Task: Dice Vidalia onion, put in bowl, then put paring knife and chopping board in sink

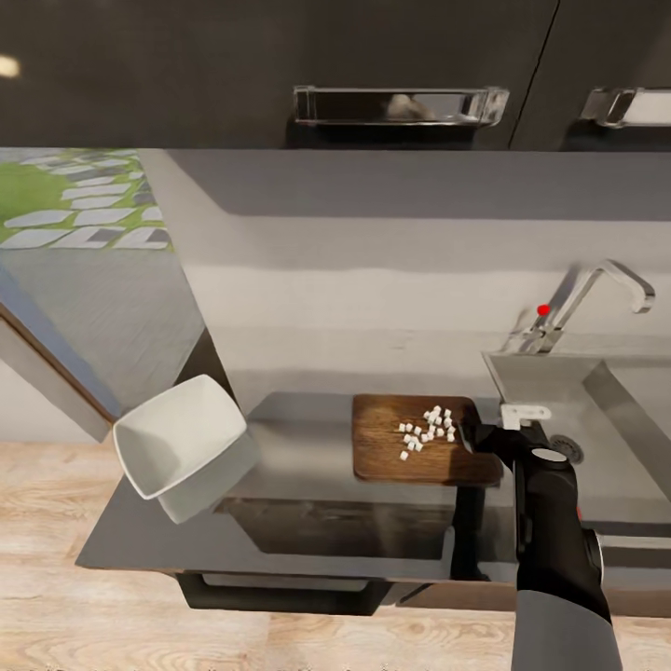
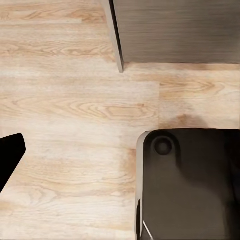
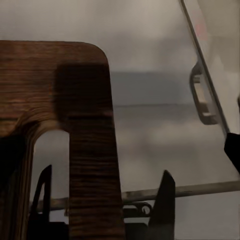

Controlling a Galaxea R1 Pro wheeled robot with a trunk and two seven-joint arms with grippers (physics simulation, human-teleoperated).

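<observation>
The dark wooden chopping board (image 1: pixel 410 457) lies on the grey countertop (image 1: pixel 298 424), just left of the sink (image 1: pixel 522 373). Small white cubes of diced onion (image 1: pixel 427 432) sit on its far right part. My right gripper (image 1: pixel 481 436) is at the board's slot-handle end. In the right wrist view the gripper (image 3: pixel 107 172) is open, straddling the handle bar (image 3: pixel 95 150) with a gap on each side. The white square bowl (image 1: pixel 177 443) stands tilted at the counter's left end. The paring knife is out of view. One dark finger (image 2: pixel 11 152) of my left gripper hangs over the wooden floor.
A chrome tap (image 1: pixel 596 294) with a red-tipped lever (image 1: pixel 543 309) stands behind the sink, whose drain (image 1: pixel 566 449) shows beside my right wrist. Dark cabinets with bar handles (image 1: pixel 401 104) hang above. My own dark base (image 2: pixel 190 185) is below the left arm.
</observation>
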